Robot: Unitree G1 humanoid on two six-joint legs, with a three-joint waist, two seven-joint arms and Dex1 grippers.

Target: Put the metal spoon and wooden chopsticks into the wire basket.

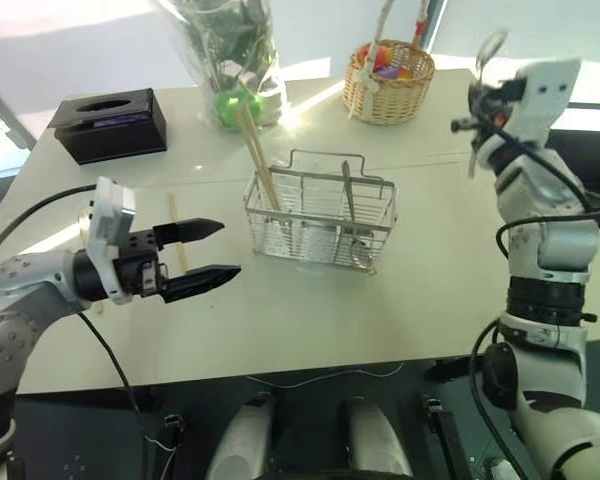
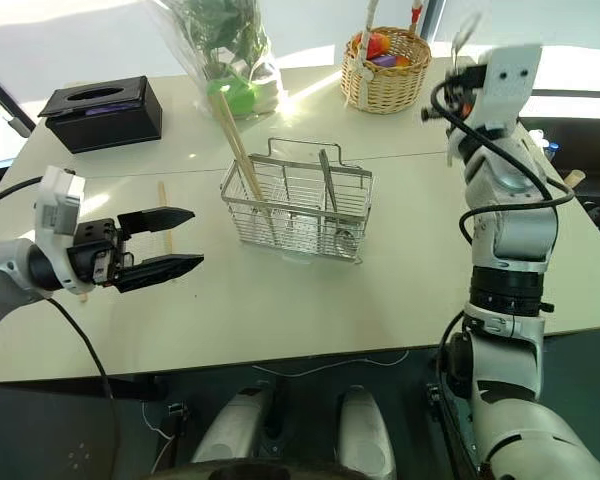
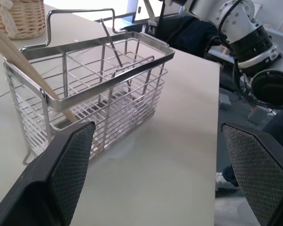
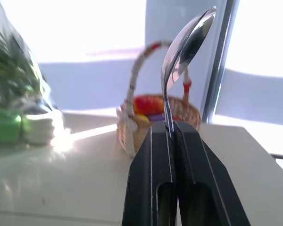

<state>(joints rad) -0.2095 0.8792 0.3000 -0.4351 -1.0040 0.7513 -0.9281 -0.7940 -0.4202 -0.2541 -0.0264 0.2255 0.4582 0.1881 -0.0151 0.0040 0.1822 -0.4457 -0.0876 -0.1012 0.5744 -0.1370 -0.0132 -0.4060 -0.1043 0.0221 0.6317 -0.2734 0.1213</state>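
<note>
Wicker basket [image 1: 388, 82]: stood behind wire basket [image 1: 320, 222].
Right pincer [image 4: 172, 129]: pinched metal spoon [image 4: 186, 44].
Left pincer [image 1: 205, 252]: spread.

wire basket [image 1: 320, 222] top open, wooden chopsticks [image 1: 259, 160] and utensil [image 1: 347, 196] protruding

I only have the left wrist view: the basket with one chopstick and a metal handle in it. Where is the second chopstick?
Observer: The second chopstick lies flat on the table, close by the open left pincer.
Operator: What is the right pincer doing?
Observer: The right pincer is shut on a spoon, with the bowl uppermost.
Operator: Is it over the basket?
Observer: No. It is held high, off to the right of the basket, not above it.
</note>
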